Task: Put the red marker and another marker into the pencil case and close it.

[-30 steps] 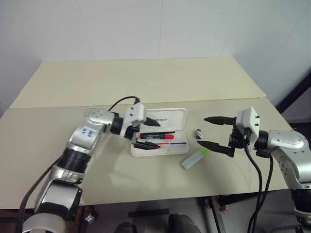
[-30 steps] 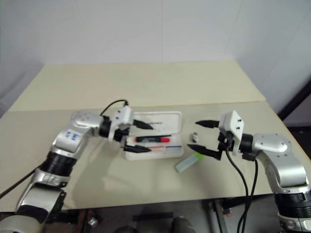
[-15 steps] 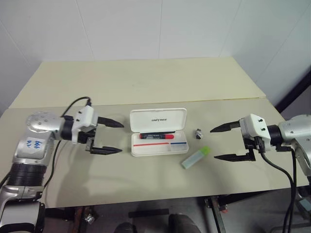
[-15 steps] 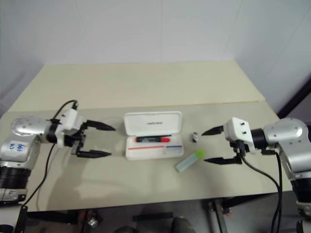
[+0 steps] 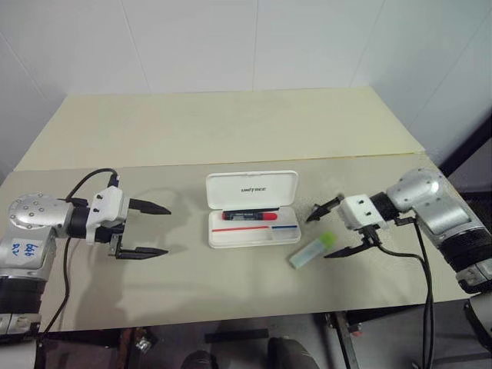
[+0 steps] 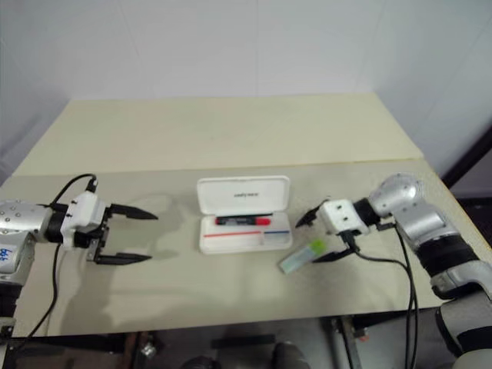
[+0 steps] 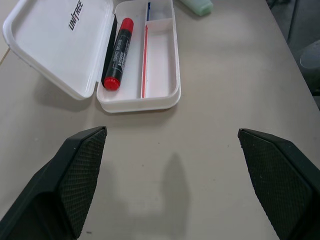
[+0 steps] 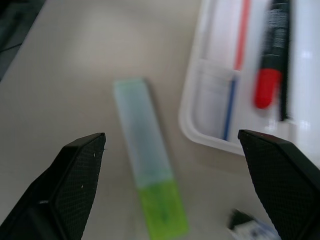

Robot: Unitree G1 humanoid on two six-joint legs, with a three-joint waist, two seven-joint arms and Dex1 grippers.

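White plastic at the middle of the worktop (image 5: 231,131): the pencil case (image 5: 251,219) lies open, lid folded back toward the far edge, tray toward the near edge. In the tray, along its hinge side, the red marker (image 5: 247,215) lies flat with its red end toward the right edge of the worktop. A thin red-and-blue stripe runs along the tray beside it.

Off the tray's near right corner, on the bare worktop, there's another marker (image 5: 310,250), the pale mint one with the lime cap, lying at a slant, cap end pointing toward the right edge. It is close to the case but not touching it.

The right claw (image 5: 332,231) hovers right at that green marker, fingers spread wide, one on either side of the cap end. In the right wrist view the marker (image 8: 150,180) lies between the two black fingers (image 8: 65,185) with space on both sides, so nothing is gripped. A small dark-and-silver object (image 8: 250,226) sits just beyond the cap; what it is, I can't quite make out.

The left claw (image 5: 154,229) is well off toward the left edge, fingers wide apart and empty, pointing at the case. From the left wrist view, the open case (image 7: 60,45) and the red marker (image 7: 117,55) lie ahead of it.
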